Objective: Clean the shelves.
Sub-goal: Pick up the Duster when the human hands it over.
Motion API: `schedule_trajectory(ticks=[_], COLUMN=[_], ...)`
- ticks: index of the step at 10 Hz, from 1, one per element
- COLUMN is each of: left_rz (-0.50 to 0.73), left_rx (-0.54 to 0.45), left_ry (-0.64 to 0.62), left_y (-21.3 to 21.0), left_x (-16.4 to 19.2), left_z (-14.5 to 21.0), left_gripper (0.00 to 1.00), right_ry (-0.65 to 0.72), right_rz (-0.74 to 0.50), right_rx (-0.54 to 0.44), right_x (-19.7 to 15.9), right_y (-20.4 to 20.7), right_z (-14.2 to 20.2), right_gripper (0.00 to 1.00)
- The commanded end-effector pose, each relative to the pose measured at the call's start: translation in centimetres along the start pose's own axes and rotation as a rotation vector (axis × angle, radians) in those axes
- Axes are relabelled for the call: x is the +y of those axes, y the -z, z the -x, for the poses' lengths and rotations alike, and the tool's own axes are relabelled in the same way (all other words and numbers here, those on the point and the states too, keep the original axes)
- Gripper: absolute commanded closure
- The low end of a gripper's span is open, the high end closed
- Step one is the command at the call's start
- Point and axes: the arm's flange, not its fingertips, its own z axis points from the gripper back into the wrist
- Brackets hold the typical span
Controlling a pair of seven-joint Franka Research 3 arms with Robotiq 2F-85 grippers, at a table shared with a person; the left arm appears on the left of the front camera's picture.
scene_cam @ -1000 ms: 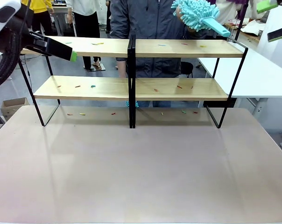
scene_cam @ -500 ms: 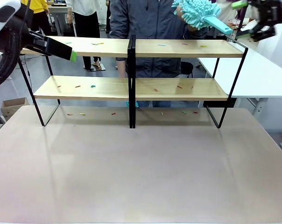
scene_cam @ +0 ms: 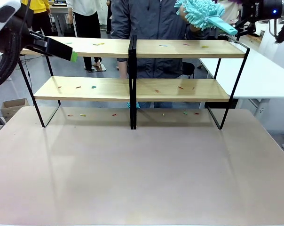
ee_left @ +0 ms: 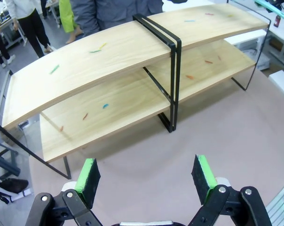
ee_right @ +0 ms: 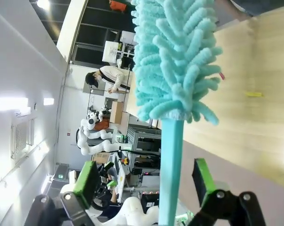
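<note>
The step in hand looks like a hand-over. A person [scene_cam: 151, 28] holds one teal duster [scene_cam: 201, 13] above the right end of the shelves [scene_cam: 109, 88], which stand at the far edge of the tabletop [scene_cam: 142, 179]. The right gripper [ee_right: 144, 180] is spread, and the handle [ee_right: 171, 165] stands ungripped between its fingers [ee_right: 88, 181]; next it must close there. The left gripper [ee_left: 145, 174] hangs spread. There are two tiers, with perhaps eleven coloured scraps [scene_cam: 93, 86] on them.

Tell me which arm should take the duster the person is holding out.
Right. The duster handle lies between the open jaws of the right gripper, above the right end of the shelves. The left gripper, also open, is at the shelves' left end, far from the duster.
</note>
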Motion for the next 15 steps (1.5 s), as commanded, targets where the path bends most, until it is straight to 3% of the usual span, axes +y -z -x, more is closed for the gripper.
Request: schedule_trajectory(ticks=[1,2,3,4,5,6,7,13,15], left_rz=[0.002,0.002,0.002,0.002,0.002,0.002,0.002,0.002,0.002], left_rx=[-0.009,-0.009,-0.009,-0.009,-0.009,-0.009,-0.009,-0.009,-0.009], left_ry=[0.002,0.002,0.002,0.002,0.002,0.002,0.002,0.002,0.002], left_y=[0.0,0.0,0.0,0.0,0.0,0.0,0.0,0.0,0.0], left_x=[0.0,0.0,0.0,0.0,0.0,0.0,0.0,0.0,0.0], left_z=[0.1,0.1,0.1,0.1,0.1,0.1,0.1,0.1,0.1], left_gripper=[0.00,0.00,0.00,0.00,0.00,0.00,0.00,0.00,0.00], right_ry=[-0.015,-0.014,-0.012,-0.008,-0.006,-0.006,-0.007,-0.014,-0.043], right_rz=[-0.008,-0.009,-0.005,-0.006,0.000,0.005,0.002,0.049,-0.007], right_rx=[0.007,0.006,0.019,0.019,0.016,0.013,0.013,0.010,-0.038], right_x=[0.0,-0.1,-0.3,-0.4,-0.6,-0.6,-0.6,-0.2,3.8], right_y=[-0.5,-0.5,-0.4,-0.4,-0.3,-0.3,-0.3,-2.1,-10.9], right_z=[0.7,0.7,0.8,0.8,0.8,0.8,0.7,0.8,3.1], right_gripper=[0.00,0.00,0.57,0.57,1.00,0.59,1.00,1.00,1.00])
